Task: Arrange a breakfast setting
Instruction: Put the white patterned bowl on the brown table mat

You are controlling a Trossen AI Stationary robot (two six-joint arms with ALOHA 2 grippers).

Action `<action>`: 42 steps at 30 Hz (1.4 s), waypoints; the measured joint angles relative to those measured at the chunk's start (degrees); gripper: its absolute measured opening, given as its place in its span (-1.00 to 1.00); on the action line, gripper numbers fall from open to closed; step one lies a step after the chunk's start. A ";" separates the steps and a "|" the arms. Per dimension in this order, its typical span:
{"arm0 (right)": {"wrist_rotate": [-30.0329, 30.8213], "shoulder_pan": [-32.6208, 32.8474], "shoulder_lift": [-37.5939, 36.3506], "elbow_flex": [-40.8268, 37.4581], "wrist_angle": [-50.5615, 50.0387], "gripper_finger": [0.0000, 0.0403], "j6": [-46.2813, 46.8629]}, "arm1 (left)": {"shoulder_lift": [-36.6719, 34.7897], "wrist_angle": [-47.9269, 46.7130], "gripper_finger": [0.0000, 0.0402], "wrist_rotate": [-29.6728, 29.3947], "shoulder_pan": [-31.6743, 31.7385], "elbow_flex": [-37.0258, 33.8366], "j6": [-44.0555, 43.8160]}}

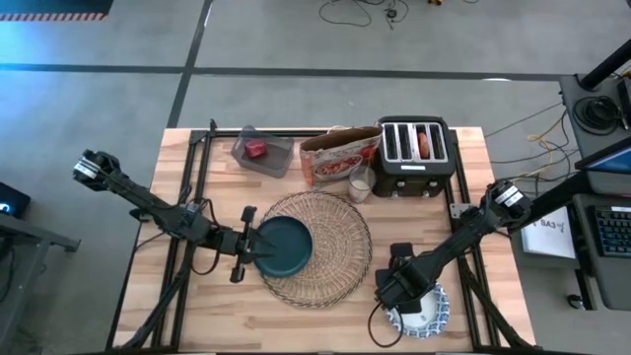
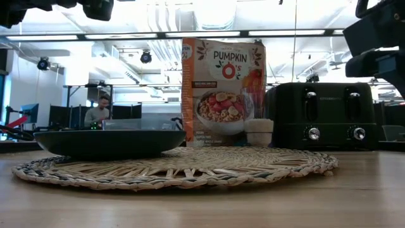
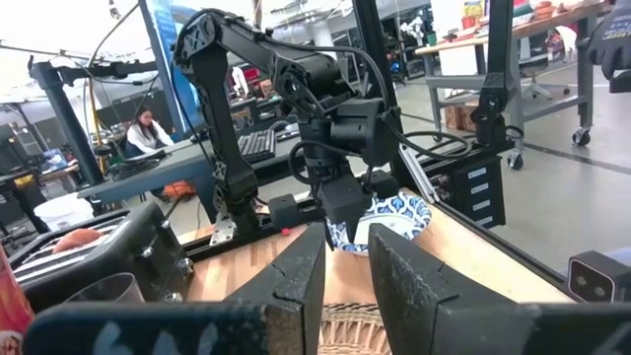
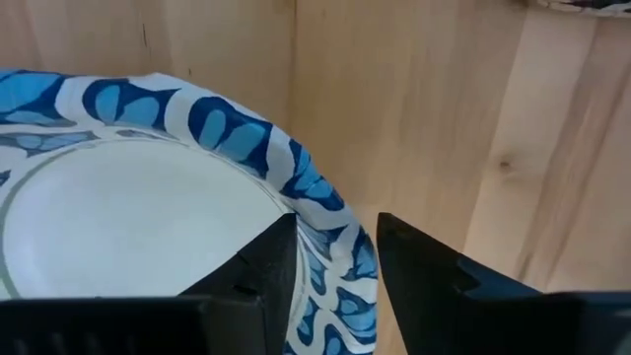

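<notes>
The dark teal plate (image 1: 286, 247) lies flat on the round woven placemat (image 1: 335, 258) at mid-table; it also shows in the low view (image 2: 107, 142). My left gripper (image 1: 253, 244) is above the plate's left rim, open by a narrow gap (image 3: 347, 266) and empty. My right gripper (image 1: 399, 294) is closing on the blue-and-white bowl (image 1: 429, 314) at the table's near right. The small clear glass (image 1: 362, 183) stands beyond the mat, by the toaster. The green-handled spoon is out of view. My right gripper straddles the bowl's rim (image 4: 330, 232), one finger (image 4: 261, 271) inside the bowl and one finger (image 4: 419, 261) outside its wall. The fingers slant down from above. The bowl is upright and low over the wood; I cannot tell whether it is lifted.
A black four-slot toaster (image 1: 414, 153) and a cereal box (image 1: 340, 155) stand at the far side, with a grey container (image 1: 262, 151) holding a red thing to their left. Bare wood lies between the mat and the bowl.
</notes>
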 joint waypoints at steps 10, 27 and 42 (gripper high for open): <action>-1.43 0.00 0.02 -1.18 3.84 -0.51 -0.20 | 0.00 -0.73 -0.67 0.46 -0.01 0.00 -0.02; -3.53 0.00 0.02 -1.26 4.19 -0.85 0.00 | 0.00 -0.71 -0.67 0.46 0.00 0.00 -0.05; -3.70 -4.73 -8.37 -1.31 5.41 -0.87 9.22 | 0.00 -0.69 -0.67 0.50 -0.01 0.00 -0.03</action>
